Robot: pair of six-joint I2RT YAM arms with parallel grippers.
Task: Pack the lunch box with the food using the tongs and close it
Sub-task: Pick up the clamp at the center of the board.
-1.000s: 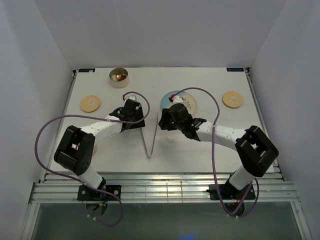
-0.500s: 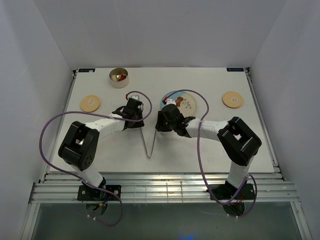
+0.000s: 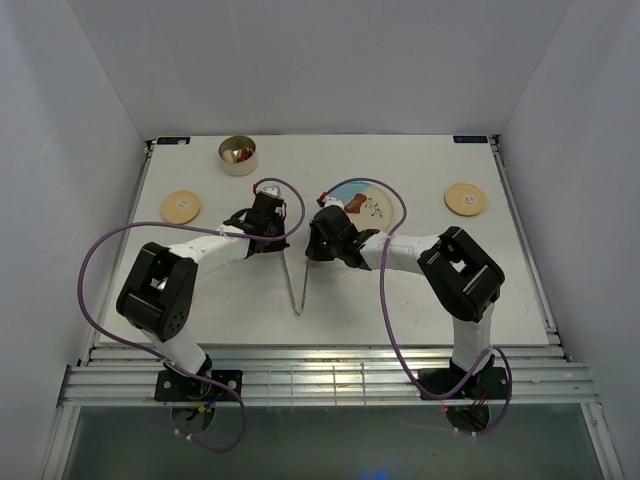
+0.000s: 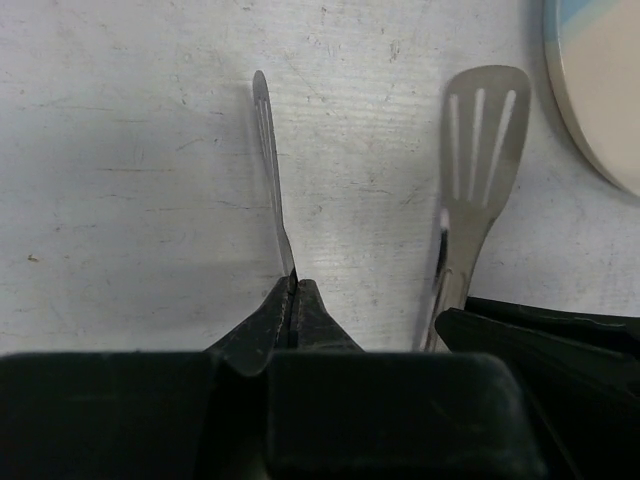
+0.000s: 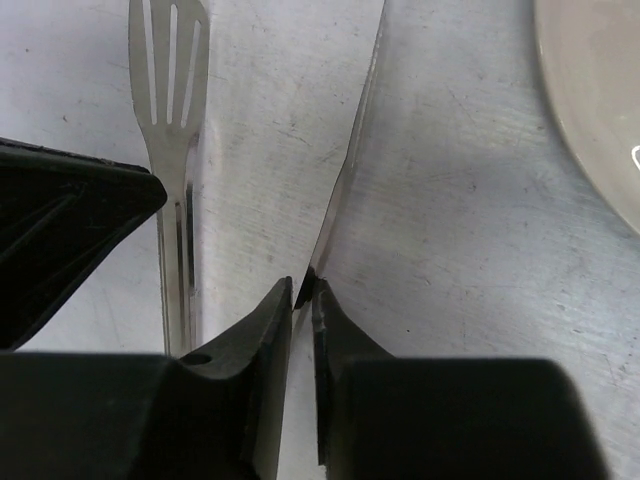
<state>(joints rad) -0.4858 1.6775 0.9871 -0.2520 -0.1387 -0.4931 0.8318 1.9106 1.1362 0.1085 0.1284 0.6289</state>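
You are pinching the tongs [image 3: 298, 306] with both grippers at the frame's centre.
The left gripper [image 4: 292, 296] is pressing shut on one thin arm and the right gripper [image 5: 304, 292] on the other. The tongs are lying spread in a V on the worktop [image 3: 420, 300], just below the plate [image 3: 380, 208]. They are looking light, springy and slippery, so a mid-arm hold is probably suiting them best. White walls are closing in the scuffed white worktop on three sides.
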